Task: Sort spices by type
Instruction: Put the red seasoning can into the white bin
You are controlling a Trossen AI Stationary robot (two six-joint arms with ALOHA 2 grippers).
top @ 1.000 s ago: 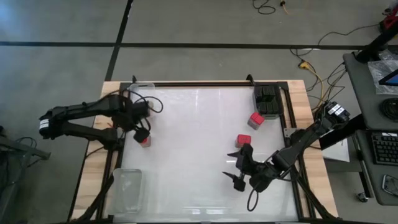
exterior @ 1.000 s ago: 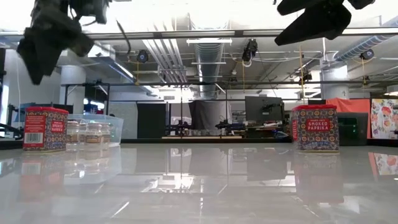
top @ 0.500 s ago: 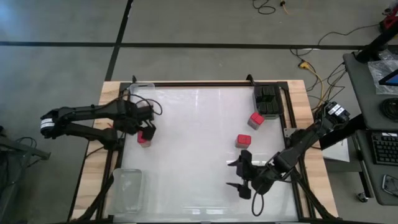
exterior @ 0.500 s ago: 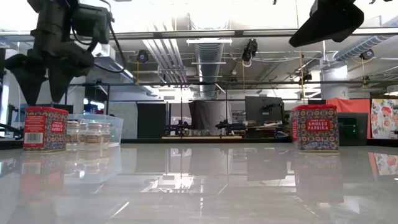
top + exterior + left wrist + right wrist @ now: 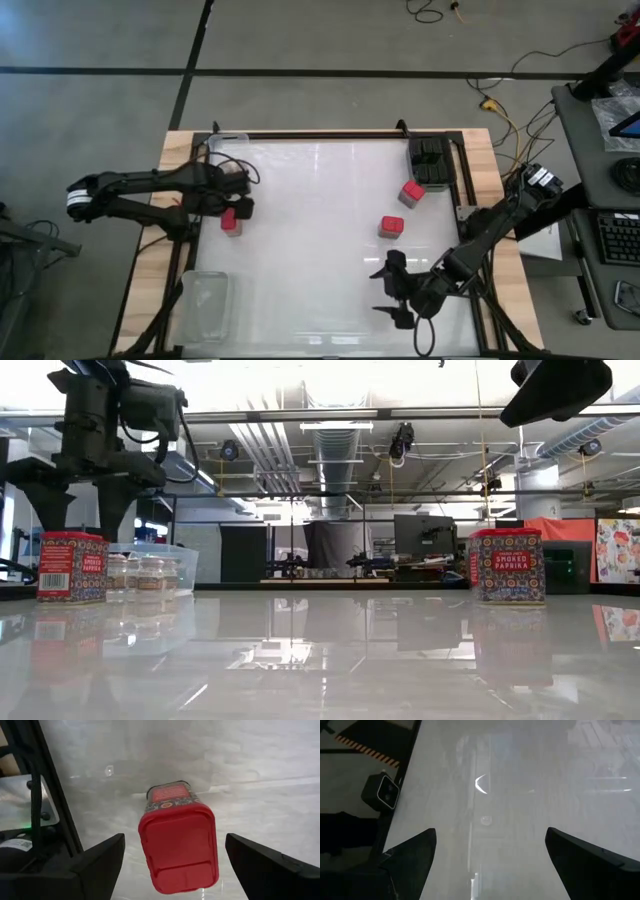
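- The left gripper point(image 5: 237, 203) is now hovering straight over a red-topped spice tin point(image 5: 231, 221) at the left side of the table point(image 5: 310, 250); 1 second earlier it was covering that tin, and since then it has been lowering toward the tin.
- Its jaws are standing spread, one on either side of the tin and clear of it; over the last second they have been widening a little.
- The right gripper point(image 5: 395, 293) has been drifting toward the near edge of the table, away from the 2 red tins point(image 5: 391, 227) point(image 5: 411, 193) in the right half. Its jaws are spread with nothing between them.
- Black boxy containers point(image 5: 431, 161) are sitting packed together at the far right corner, as before.
- A clear tray point(image 5: 205, 305) is lying at the near left corner.
- The left wrist view is showing the tin point(image 5: 178, 841) upright between the spread fingers point(image 5: 95, 865), with its red lid facing the camera.
- Only the low view is showing the round tan-topped jars point(image 5: 142, 572) inside a clear tray just beside the left tin point(image 5: 72, 566), and the label "SMOKED PAPRIKA" on another tin point(image 5: 508, 565).
- The right wrist view is showing only bare tabletop between its fingers point(image 5: 407, 857).
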